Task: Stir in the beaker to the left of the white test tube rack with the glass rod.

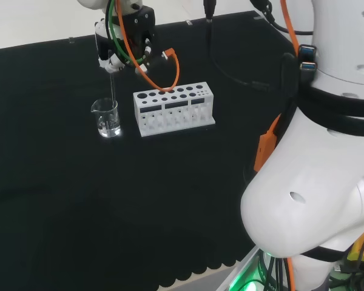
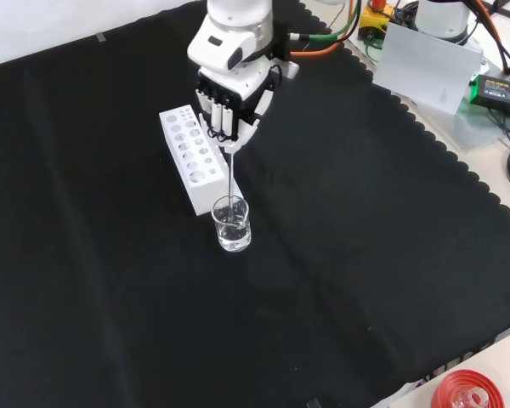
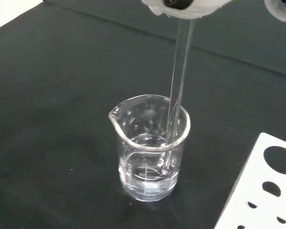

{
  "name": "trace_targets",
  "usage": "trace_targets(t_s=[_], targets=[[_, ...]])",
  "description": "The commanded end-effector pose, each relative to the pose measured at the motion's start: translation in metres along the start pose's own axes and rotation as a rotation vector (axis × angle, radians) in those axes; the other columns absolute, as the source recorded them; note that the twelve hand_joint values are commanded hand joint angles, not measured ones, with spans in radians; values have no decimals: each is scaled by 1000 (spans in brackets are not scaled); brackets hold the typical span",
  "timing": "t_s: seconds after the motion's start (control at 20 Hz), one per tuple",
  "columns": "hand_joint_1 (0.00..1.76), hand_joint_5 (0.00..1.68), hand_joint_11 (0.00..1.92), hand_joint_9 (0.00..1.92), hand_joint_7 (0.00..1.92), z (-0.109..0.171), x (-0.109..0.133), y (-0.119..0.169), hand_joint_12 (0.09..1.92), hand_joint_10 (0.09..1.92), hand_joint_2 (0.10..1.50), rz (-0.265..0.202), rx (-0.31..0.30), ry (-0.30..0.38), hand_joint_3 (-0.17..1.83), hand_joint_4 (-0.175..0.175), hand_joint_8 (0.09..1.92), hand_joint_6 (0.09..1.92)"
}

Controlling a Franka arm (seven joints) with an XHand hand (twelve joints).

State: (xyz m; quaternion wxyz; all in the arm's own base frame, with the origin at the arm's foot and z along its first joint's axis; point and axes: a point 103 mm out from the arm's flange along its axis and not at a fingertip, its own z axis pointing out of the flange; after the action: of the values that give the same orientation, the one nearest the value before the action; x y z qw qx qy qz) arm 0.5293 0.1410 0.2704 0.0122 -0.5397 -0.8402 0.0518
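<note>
Holding the glass rod [image 3: 179, 81], fingers [image 2: 225, 115] dip it into the beaker [image 3: 150, 148].

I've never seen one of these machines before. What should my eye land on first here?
First, the black and white hand hanging over the black cloth, its fingers curled round a thin glass rod that points straight down. The rod's lower end dips into a small clear beaker holding a little clear liquid. Right beside the beaker stands a white test tube rack, to its right in the head view.
</note>
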Motion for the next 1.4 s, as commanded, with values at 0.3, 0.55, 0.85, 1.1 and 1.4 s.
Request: trace_targets(t_s=[0.3, 0.55, 0.85, 1.1, 1.4], targets=[[1333, 1422, 1614, 1833, 1456, 9, 15, 29, 522, 157, 1041, -31, 12, 11, -175, -175, 436, 87], [1333, 1422, 1614, 1833, 1456, 12, 8, 37, 523, 156, 1041, -18, 10, 7, -175, -175, 436, 87], [1333, 1422, 1612, 1833, 1456, 5, -12, 30, 524, 155, 1041, 12, 2, -2, -175, -175, 437, 87], [1333, 1421, 1612, 1833, 1456, 0, -17, 12, 525, 154, 1041, 28, -3, -9, -175, -175, 437, 87], [1333, 1422, 1611, 1834, 1456, 6, 6, 4, 526, 154, 1041, 1, 3, -5, -175, -175, 436, 87]])
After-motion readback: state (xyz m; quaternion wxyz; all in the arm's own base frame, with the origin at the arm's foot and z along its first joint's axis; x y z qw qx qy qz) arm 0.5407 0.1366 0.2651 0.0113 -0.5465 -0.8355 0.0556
